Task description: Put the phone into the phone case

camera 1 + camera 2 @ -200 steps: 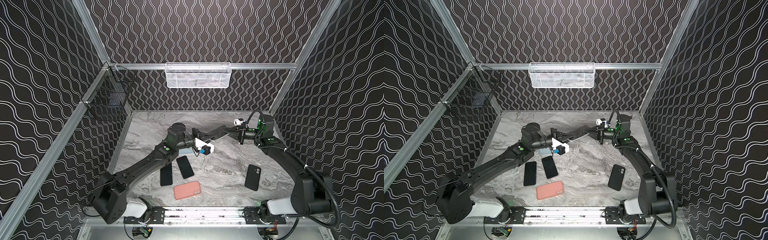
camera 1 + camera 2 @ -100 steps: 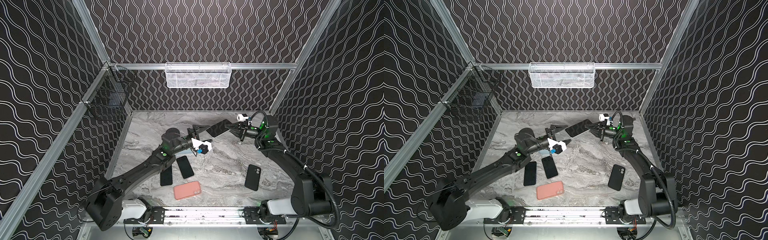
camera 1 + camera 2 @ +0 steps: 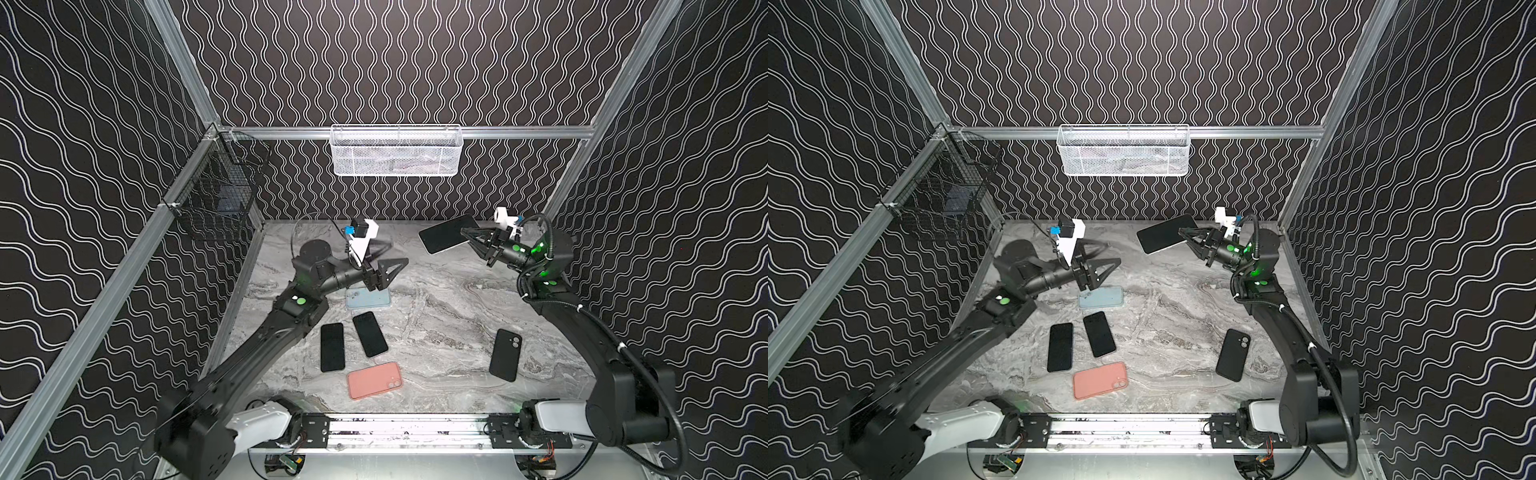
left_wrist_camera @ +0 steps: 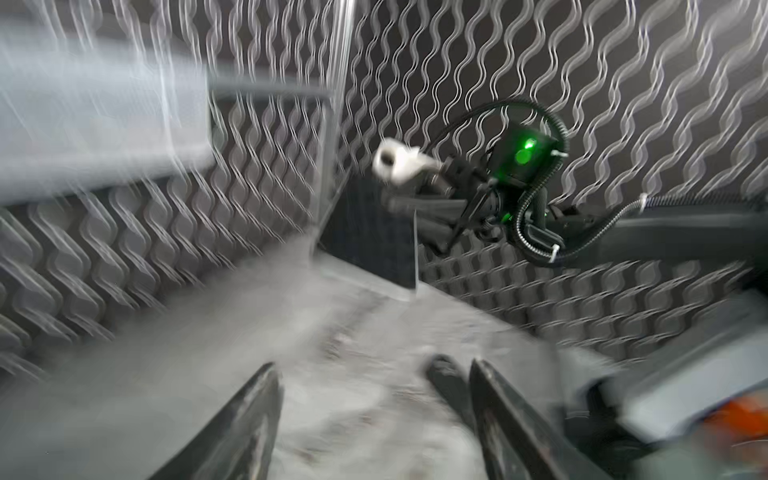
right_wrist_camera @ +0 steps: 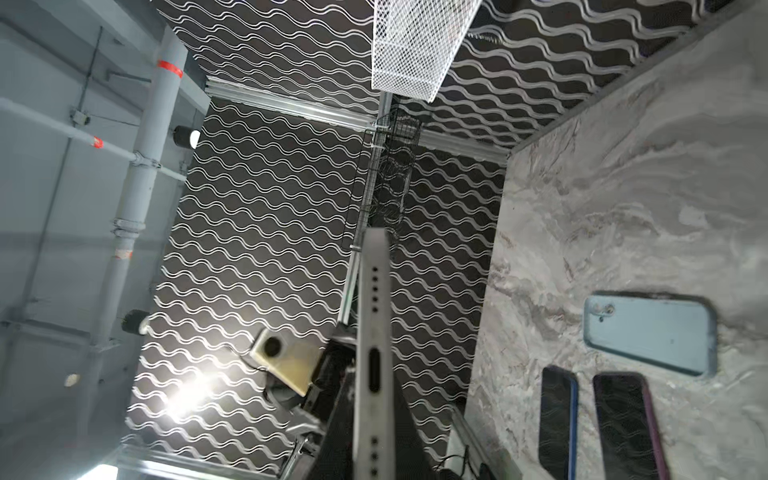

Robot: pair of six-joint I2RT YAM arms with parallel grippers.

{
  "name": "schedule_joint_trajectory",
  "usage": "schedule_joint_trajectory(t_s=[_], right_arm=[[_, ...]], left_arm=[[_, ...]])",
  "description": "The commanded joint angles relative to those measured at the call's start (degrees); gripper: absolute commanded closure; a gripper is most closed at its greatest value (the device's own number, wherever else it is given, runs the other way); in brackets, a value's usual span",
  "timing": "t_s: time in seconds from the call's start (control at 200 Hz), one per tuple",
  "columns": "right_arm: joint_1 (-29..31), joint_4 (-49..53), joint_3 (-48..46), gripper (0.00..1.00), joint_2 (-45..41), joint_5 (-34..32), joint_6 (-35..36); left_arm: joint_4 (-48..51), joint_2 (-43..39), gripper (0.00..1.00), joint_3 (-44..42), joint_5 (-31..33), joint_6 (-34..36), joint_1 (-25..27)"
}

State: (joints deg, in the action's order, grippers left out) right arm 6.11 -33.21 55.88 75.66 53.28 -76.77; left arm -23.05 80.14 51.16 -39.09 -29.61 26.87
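Your right gripper pinches the phone by one end (left gripper gapes empty near the blue case), so it may pivot and drop.

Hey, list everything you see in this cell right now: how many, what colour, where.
held phone: one, black screen, pale edge, airborne back right
loose phones: two, black, table, left of centre
blue case: one, light blue, table, behind the loose phones
pink case: one, salmon, table front
black case: one, black, table right
white basket: one, white mesh, back rail
black basket: one, black wire, left rail
table: one, grey marble
left tool: one, black, open and empty, near blue case
right tool: one, black, shut on held phone
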Motion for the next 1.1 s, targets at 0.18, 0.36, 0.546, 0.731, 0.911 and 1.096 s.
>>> schedule_joint_trajectory(t_s=[0.18,0.36,0.546,0.731,0.911,1.096], right_arm=[[3.31,10.12,-0.39,1.00,-3.52,-7.76,15.35],[5.28,11.07,-0.39,1.00,-2.97,-9.82,16.53],[7.30,10.82,-0.56,1.00,-3.11,-11.41,16.69],[8.42,10.99,-0.21,1.00,-2.63,-12.23,17.10],[9.04,10.36,-0.18,1.00,-2.58,-12.14,16.75],[9.53,10.07,-0.48,1.00,-4.22,-12.05,16.44]], left_arm=[[-62.10,15.82,0.23,-5.86,-7.56,-63.10,0.02],[-64.07,19.06,0.22,-5.94,-5.44,-63.75,3.07],[-62.66,21.52,0.22,-5.98,-3.48,-63.13,4.77],[-55.95,20.30,0.29,-6.10,-2.95,-59.30,5.01],[-45.15,16.11,0.32,-6.18,-1.12,-52.14,4.94],[-27.66,12.29,0.29,-3.41,0.19,-41.23,4.95]])
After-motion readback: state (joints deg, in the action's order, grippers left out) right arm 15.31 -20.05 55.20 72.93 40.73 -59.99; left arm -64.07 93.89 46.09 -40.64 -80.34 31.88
